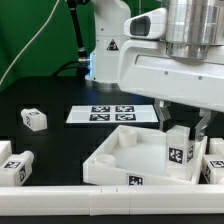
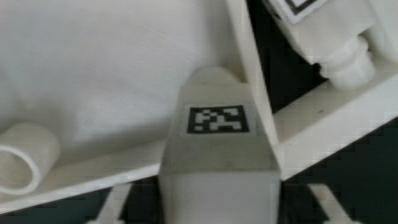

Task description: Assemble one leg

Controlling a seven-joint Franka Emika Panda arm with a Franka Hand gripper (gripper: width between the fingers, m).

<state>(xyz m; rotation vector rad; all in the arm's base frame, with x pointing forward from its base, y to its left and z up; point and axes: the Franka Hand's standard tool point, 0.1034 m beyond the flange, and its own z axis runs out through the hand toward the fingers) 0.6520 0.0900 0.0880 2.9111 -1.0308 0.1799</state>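
A white square-section leg [image 1: 180, 150] with a black-and-white tag stands upright in the near right corner of the large white tray-like piece [image 1: 118, 158]. My gripper [image 1: 183, 122] is above it, its two fingers either side of the leg's top. In the wrist view the leg [image 2: 219, 130] fills the middle, with a finger on each side of it. The gripper [image 2: 219, 208] is closed on the leg. A round corner socket [image 2: 22, 155] of the tray-like piece [image 2: 107, 80] shows beside the leg.
The marker board [image 1: 113, 113] lies behind the tray-like piece. Loose legs lie at the exterior view's left [image 1: 33, 119] [image 1: 12, 165] and at its right edge [image 1: 214, 160]; one also shows in the wrist view [image 2: 329, 45]. A long white bar [image 1: 60, 202] runs along the front.
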